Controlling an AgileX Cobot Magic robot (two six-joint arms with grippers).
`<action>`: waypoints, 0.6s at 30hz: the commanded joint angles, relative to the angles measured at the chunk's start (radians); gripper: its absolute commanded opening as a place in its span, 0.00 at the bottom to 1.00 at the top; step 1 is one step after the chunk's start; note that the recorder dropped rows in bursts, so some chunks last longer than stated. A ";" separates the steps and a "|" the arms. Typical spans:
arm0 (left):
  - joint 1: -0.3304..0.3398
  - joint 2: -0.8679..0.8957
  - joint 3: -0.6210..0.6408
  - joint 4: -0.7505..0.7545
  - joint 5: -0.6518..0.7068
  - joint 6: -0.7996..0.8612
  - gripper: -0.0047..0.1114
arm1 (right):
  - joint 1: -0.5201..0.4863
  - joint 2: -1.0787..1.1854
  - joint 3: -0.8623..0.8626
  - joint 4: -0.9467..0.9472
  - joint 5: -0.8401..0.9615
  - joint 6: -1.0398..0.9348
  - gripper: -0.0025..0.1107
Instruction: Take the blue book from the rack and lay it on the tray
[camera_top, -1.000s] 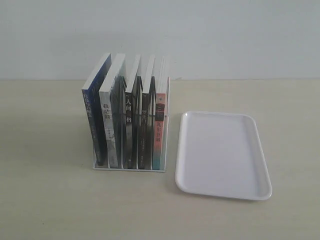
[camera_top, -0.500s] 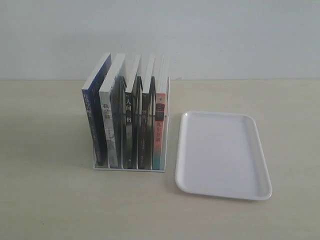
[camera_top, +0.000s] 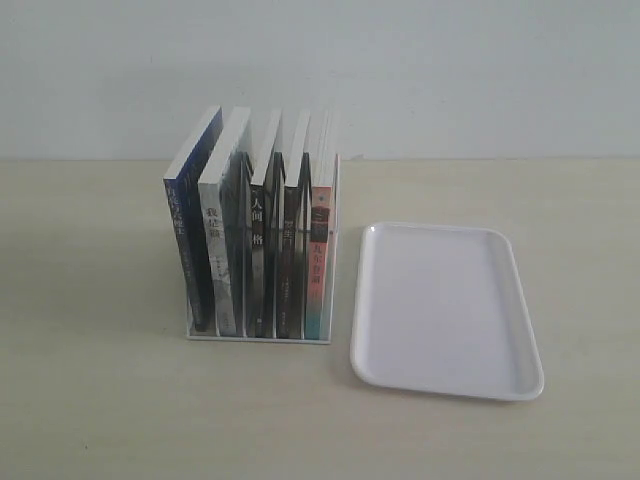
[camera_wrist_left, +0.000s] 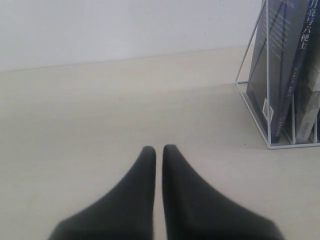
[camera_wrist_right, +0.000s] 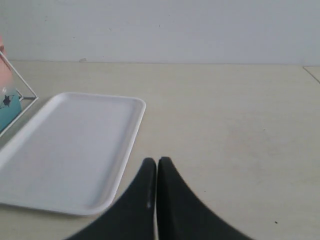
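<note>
- The left gripper has two smooth, matt black fingers that narrow to rounded tips. The tips stand almost together with only a thin slit between them, and they hold nothing.
- The right gripper has the same shape and colour. Its fingers are pressed together and are also empty.
- Both grippers hang over the bare table, which is pale beige and matt with a faint grain.
- The tray lies flat near the right gripper. It is plain white glossy plastic, rectangular, with rounded corners and a low raised rim. Nothing is on it.
- The rack stands just beside the tray, apart from it. It is made of thin white wire, with upright dividers that form narrow slots.
- The blue book stands upright in the slot of the rack farthest from the tray, on the left gripper's side. Its spine is dark blue with white Chinese characters; in the left wrist view "六便士" can be read.
- Next to it stands a white-spined book; its characters are too small to read with certainty.
- Then comes a black-spined book, where "人间" and "格" are readable in white.
- After it there is another dark-spined book with unclear writing.
- The last one, nearest the tray, is a pink-and-teal-spined book.
- Behind the table rises a plain, pale wall.
</note>
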 joint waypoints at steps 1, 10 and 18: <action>0.002 -0.003 -0.003 -0.002 -0.016 0.002 0.08 | 0.003 -0.004 0.000 -0.005 -0.050 -0.002 0.02; 0.002 -0.003 -0.003 -0.002 -0.016 0.002 0.08 | 0.003 -0.004 0.000 -0.005 -0.123 -0.002 0.02; 0.002 -0.003 -0.003 -0.002 -0.016 0.002 0.08 | 0.003 -0.004 0.000 -0.005 -0.164 -0.002 0.02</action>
